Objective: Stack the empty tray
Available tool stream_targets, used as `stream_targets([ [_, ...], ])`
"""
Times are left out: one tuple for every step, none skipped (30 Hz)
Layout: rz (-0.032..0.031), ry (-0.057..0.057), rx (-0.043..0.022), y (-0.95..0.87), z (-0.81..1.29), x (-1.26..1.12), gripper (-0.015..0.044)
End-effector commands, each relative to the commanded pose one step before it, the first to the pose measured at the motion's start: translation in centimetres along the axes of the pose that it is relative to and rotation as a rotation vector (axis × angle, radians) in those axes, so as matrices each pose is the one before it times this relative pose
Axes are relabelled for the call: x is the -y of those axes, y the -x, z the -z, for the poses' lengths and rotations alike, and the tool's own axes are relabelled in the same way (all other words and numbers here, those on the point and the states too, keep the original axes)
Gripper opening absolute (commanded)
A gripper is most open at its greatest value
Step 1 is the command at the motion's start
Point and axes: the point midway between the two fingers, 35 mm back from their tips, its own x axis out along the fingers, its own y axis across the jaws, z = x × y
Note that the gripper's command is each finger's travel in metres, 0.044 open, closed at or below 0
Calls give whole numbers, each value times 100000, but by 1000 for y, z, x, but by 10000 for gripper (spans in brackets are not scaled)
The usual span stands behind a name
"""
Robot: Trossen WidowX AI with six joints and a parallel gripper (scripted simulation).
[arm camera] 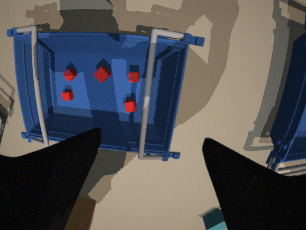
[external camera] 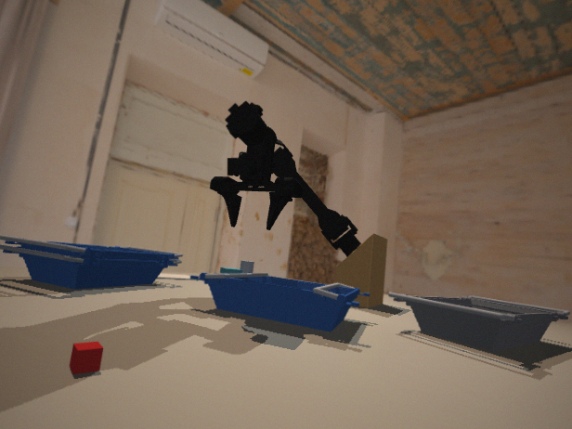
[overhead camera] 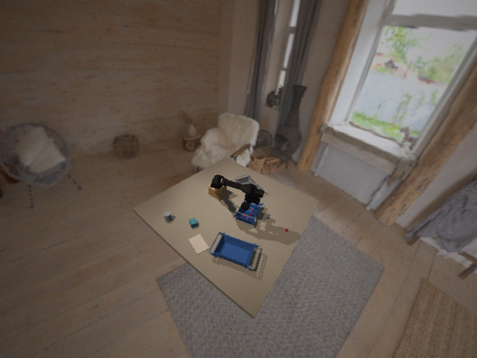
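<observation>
The loaded blue tray [external camera: 279, 302] [arm camera: 171, 100] stands on the table with several small red blocks [arm camera: 102, 74] on its floor. Its two wire bars lie inward across its top: one bar [arm camera: 37, 85] near the left end and the other bar [arm camera: 148, 100] near the right end in the wrist view. The empty blue tray [overhead camera: 236, 249] [external camera: 51, 269] [arm camera: 296, 110] stands apart, its bars out at its ends. My gripper [external camera: 251, 227] [arm camera: 153, 139] is open and empty. It hangs above the loaded tray, with its fingertips by the tray's side in the wrist view.
A grey tray [overhead camera: 248, 180] [external camera: 478, 325] stands beyond the loaded tray. A loose red block [overhead camera: 286, 230] [external camera: 86, 358], a teal block [overhead camera: 193, 222] [arm camera: 215, 221], a grey cup [overhead camera: 167, 216] and a pale square [overhead camera: 198, 243] lie or stand around. A wooden block [external camera: 371, 274] is at the arm's base.
</observation>
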Motion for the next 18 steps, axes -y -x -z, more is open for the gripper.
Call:
stream_targets([
  [-755, -1150, -561, -761, -105, -1139, 440],
  [-834, -1660, 613, 115, -187, -1533, 440],
  [-1001, -2045, 650, 119, -114, -1889, 440],
  [-962, -2048, 538, 91, 17, -1882, 440],
  [-914, -2050, 432, 62, 146, -1861, 440],
  [-500, -1181, 203, 21, 146, -1057, 440],
  [-589, -1460, 208, 13, 236, -1288, 440],
  [-637, -1687, 183, -3, 346, -1458, 440],
  [-637, -1839, 136, -26, 464, -1545, 440],
  [-1029, -2217, 153, -57, 623, -1558, 440],
  [-985, -2255, 64, -90, 732, -1521, 440],
  [-921, -2268, -21, -122, 830, -1456, 440],
  [-749, -2000, -83, -135, 806, -1215, 440],
  [-561, -1621, -108, -128, 700, -934, 440],
  [-351, -1227, -106, -110, 566, -693, 440],
  [-78, -1187, -120, -130, 617, -734, 440],
  [-8, -1499, -156, -179, 815, -892, 440],
  [66, -1863, -192, -241, 1047, -1026, 440],
])
